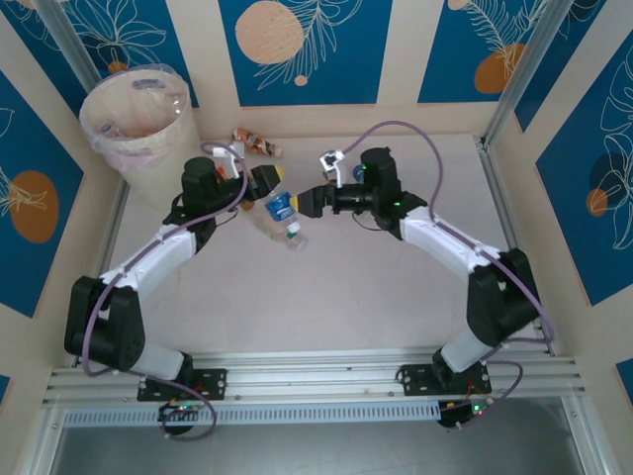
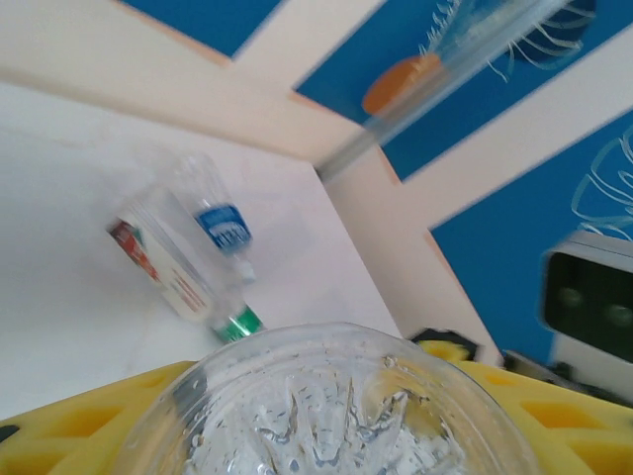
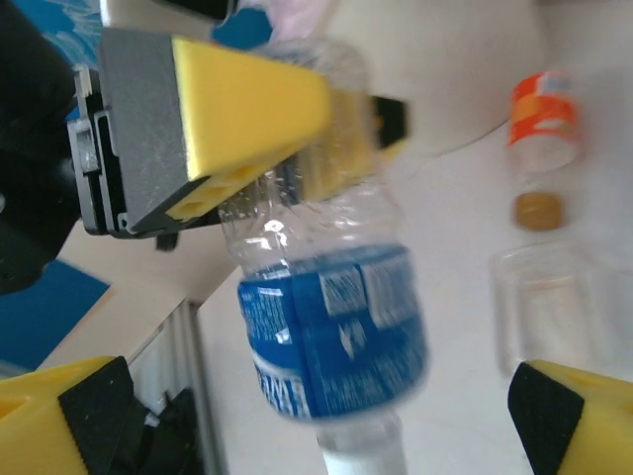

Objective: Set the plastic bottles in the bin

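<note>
My left gripper point(image 1: 262, 183) is shut on a clear plastic bottle with a blue label point(image 1: 281, 207) and holds it above the table. In the left wrist view the bottle's ribbed base point(image 2: 341, 406) sits between the yellow fingers point(image 2: 89, 421). In the right wrist view this blue-label bottle point(image 3: 331, 327) hangs with its white cap down, a left finger point(image 3: 247, 99) clamped on its upper part. My right gripper point(image 3: 316, 426) is open, with its pads on either side of the bottle and apart from it. The cream bin point(image 1: 134, 111) with its bag stands at the back left.
Beyond the held bottle lie a red-label bottle with a green cap point(image 2: 178, 267) and another blue-label bottle point(image 2: 223, 226). An orange-label bottle point(image 3: 542, 119) and a clear crushed one point(image 3: 564, 297) lie further off. More bottles point(image 1: 255, 142) rest by the back wall.
</note>
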Controlling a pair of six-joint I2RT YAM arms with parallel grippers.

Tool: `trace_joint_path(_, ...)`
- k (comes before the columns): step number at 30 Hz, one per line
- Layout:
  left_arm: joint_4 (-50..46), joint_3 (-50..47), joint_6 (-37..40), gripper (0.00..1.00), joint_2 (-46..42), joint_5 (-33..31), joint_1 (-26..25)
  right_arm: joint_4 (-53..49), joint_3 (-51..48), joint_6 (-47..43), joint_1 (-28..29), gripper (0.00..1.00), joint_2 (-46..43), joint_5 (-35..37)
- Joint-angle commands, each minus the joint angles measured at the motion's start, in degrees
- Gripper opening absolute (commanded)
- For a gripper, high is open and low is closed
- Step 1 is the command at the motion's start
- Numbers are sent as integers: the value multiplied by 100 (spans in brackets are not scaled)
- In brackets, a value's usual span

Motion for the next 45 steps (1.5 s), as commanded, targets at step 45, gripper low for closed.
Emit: trace_joint_path(45, 425, 3458, 5076, 53, 982, -4756, 1989, -256, -1297, 1395, -575, 99, -1065, 4133)
